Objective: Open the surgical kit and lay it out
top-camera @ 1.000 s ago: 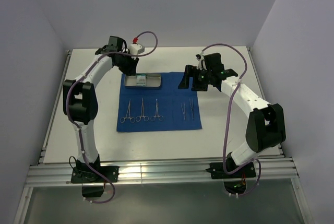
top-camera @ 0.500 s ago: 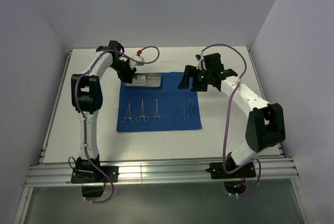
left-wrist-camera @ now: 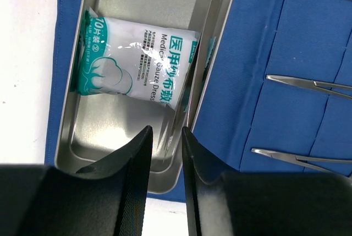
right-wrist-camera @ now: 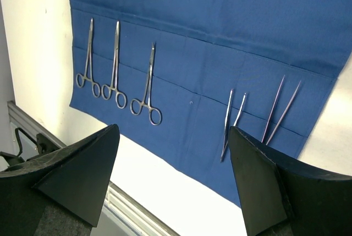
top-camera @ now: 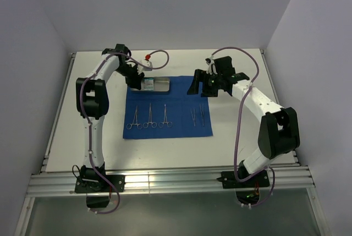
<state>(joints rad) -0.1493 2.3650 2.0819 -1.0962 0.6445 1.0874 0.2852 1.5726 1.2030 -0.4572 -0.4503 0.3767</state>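
Currently on view:
- Royal-blue cloth wrap (top-camera: 181, 126): unfolded, flat on the white table (top-camera: 242, 137).
- Steel tray (left-wrist-camera: 110, 137): on the wrap's far left corner.
- White-green gauze packet (left-wrist-camera: 137, 73): inside the tray, across its middle.
- Three ring-handled clamps (right-wrist-camera: 115, 60): side by side on the wrap's left half, rings toward the arms.
- Two tweezers (right-wrist-camera: 227, 137): right half of the wrap, apart from the clamps.
- Left gripper (left-wrist-camera: 166, 131): over the tray's left end, fingers narrow with a slim gap.
- Right gripper (right-wrist-camera: 175, 131): above the wrap's far right, fingers wide apart, holding nothing.
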